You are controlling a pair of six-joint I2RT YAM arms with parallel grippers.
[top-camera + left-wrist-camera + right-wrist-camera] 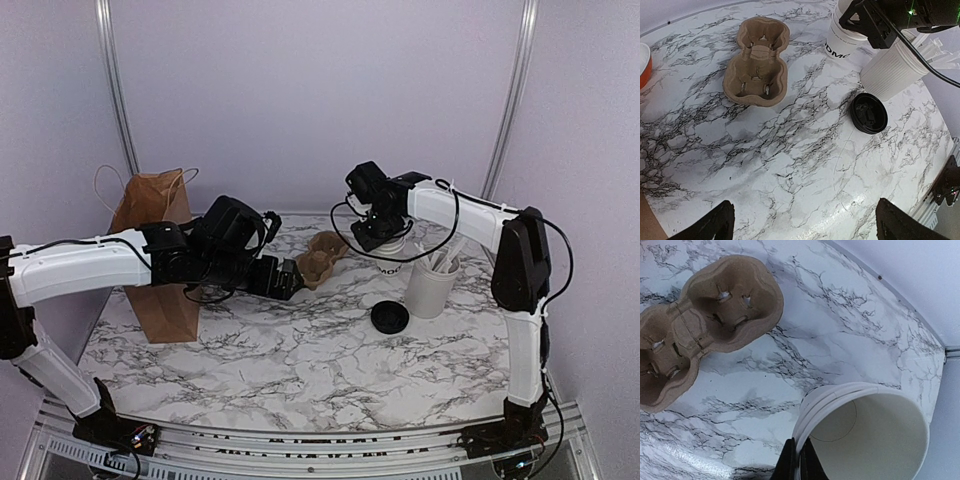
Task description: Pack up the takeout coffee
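A nested stack of white paper cups (396,262) with black lettering low on its side (841,44) stands at the back right of the marble table. My right gripper (385,238) is shut on the rim of the innermost cup (865,440), one finger inside it and one outside, seen in the right wrist view (800,462). The round black lid (389,317) lies flat on the table in front of the stack (868,113). My left gripper (290,278) hovers open over bare marble (805,220), holding nothing.
A brown pulp cup carrier (325,258) lies left of the stack (757,62) (700,325). A taller ribbed white cup of white utensils (432,288) stands just right of it (892,70). A brown paper bag (155,260) stands at the left.
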